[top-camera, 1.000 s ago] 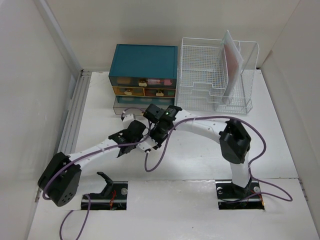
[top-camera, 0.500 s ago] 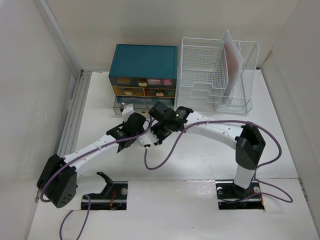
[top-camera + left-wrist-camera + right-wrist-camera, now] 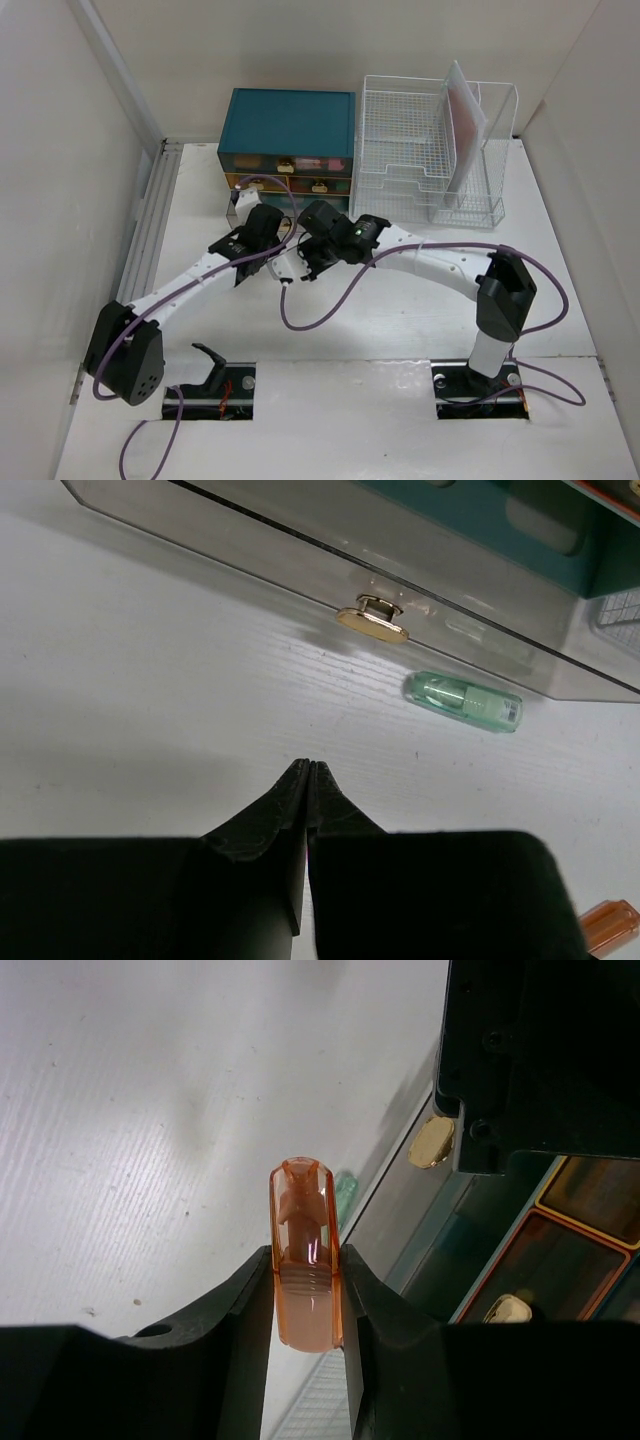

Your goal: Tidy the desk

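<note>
The left gripper (image 3: 306,772) is closed on nothing, its tips pressed together above the white surface (image 3: 150,680), which spreads beneath both arms. A green tube (image 3: 463,701) lies on the surface just before a clear drawer (image 3: 300,540). The right gripper (image 3: 306,1265) clamps an orange translucent tube (image 3: 303,1200).

No text, label, brand, number or sign is legible on anything in these views.
</note>
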Action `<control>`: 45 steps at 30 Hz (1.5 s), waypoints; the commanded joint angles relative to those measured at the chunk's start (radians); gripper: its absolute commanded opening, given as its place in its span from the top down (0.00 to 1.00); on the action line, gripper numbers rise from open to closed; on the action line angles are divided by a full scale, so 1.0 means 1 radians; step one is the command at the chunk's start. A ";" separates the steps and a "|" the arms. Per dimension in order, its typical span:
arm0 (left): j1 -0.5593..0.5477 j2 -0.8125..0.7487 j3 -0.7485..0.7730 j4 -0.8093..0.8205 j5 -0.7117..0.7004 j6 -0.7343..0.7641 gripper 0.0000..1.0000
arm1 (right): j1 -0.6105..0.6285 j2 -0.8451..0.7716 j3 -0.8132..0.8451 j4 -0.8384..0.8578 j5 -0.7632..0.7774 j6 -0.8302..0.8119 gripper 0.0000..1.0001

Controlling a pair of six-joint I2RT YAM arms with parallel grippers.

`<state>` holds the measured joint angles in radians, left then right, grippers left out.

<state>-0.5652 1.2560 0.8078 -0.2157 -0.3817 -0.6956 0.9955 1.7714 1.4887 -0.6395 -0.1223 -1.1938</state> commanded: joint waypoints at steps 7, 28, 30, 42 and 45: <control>0.063 0.032 0.039 0.058 -0.002 0.068 1.00 | 0.002 -0.043 0.002 0.107 0.070 0.052 0.85; 0.307 -0.079 0.137 0.073 0.136 0.157 0.57 | -0.100 0.158 0.143 0.359 0.397 0.128 0.85; 0.307 -0.115 0.114 0.073 0.165 0.166 0.44 | -0.110 0.216 0.185 0.345 0.397 0.137 0.82; 0.307 -0.417 0.067 0.027 0.231 0.295 0.18 | -0.129 0.212 0.285 0.272 0.330 0.230 0.43; 0.307 -0.498 0.047 0.016 0.210 0.323 0.18 | -0.129 0.154 0.246 0.183 0.206 0.240 0.46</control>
<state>-0.2615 0.8330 0.8814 -0.1913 -0.1680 -0.4297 0.8677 2.0502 1.7245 -0.3916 0.1955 -0.9993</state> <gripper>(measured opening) 0.818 0.549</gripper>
